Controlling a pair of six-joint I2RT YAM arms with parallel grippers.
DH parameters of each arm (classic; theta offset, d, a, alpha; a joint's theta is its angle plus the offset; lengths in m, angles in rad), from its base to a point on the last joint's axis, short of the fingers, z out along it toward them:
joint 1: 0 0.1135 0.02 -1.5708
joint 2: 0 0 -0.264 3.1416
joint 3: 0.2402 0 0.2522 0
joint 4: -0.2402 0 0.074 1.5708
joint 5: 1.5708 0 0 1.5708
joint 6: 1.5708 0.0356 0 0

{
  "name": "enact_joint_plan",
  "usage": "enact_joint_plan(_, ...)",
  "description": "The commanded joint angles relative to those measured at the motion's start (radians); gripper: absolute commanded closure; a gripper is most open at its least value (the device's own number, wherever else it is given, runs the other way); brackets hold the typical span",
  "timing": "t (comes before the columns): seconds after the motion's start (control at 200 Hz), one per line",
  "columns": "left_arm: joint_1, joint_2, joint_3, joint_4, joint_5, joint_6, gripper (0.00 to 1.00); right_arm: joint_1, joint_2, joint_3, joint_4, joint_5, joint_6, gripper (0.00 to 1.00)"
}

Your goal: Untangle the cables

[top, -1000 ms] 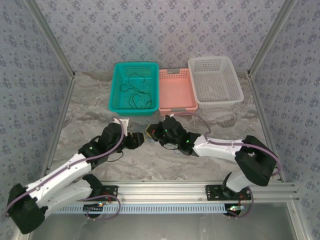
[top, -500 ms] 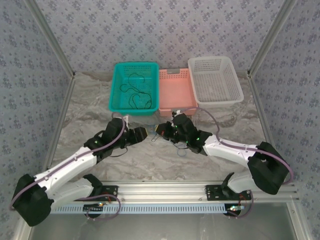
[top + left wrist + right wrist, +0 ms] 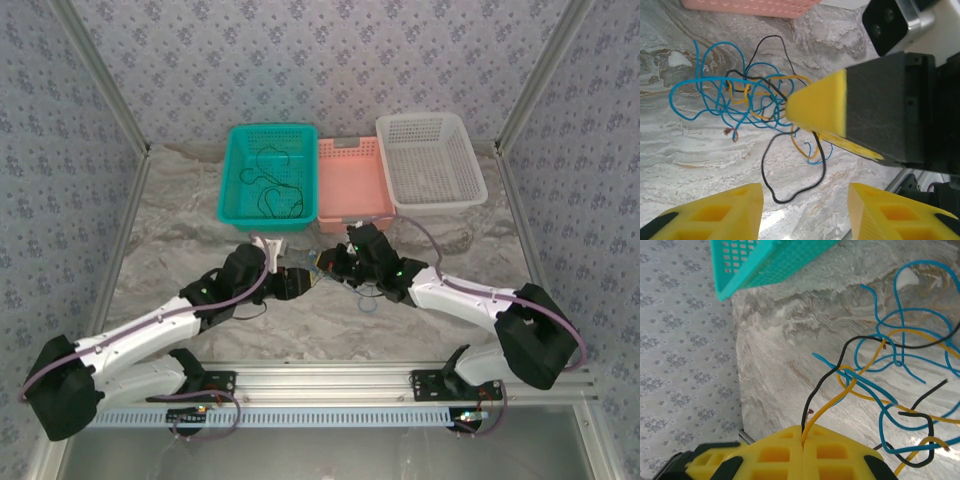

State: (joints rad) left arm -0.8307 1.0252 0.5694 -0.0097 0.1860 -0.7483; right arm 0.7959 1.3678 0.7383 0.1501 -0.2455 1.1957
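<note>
Bright, even, diffuse light — faint soft shadows, crisp overhead view, wrist-view foregrounds slightly soft.

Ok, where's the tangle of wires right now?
Left wrist view: wires on the table near the pink basket, their right edge pinched by the right hand.

The cables (image 3: 740, 92), thin blue, black and yellow wires, lie loosely tangled on the marbled tabletop (image 3: 690, 150).

I work in a robot lab test cell. My left arm (image 3: 140, 335) and right arm (image 3: 460, 295) are bolted to an aluminium rail (image 3: 330, 378) at the near edge of a marble-patterned surface (image 3: 180, 220), boxed in by wallpapered panels (image 3: 330, 60) and metal posts (image 3: 100, 70).
</note>
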Motion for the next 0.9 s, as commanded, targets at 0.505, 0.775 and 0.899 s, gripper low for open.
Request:
enact_joint_plan(0.505,-0.062,0.117,-0.013,0.073,-0.211,0.116,0.92,-0.031,0.014,0.039,-0.074,-0.085,0.017,1.0)
enact_joint_plan(0.775,-0.042,0.1,-0.026,0.046,-0.175,0.076,1.0,-0.075,-0.058,-0.005,-0.125,-0.068,-0.042,0.42)
enact_joint_plan(0.899,-0.032,0.105,-0.035,0.063,-0.152,0.061,1.0,-0.077,-0.102,-0.021,-0.183,-0.039,-0.09,0.39)
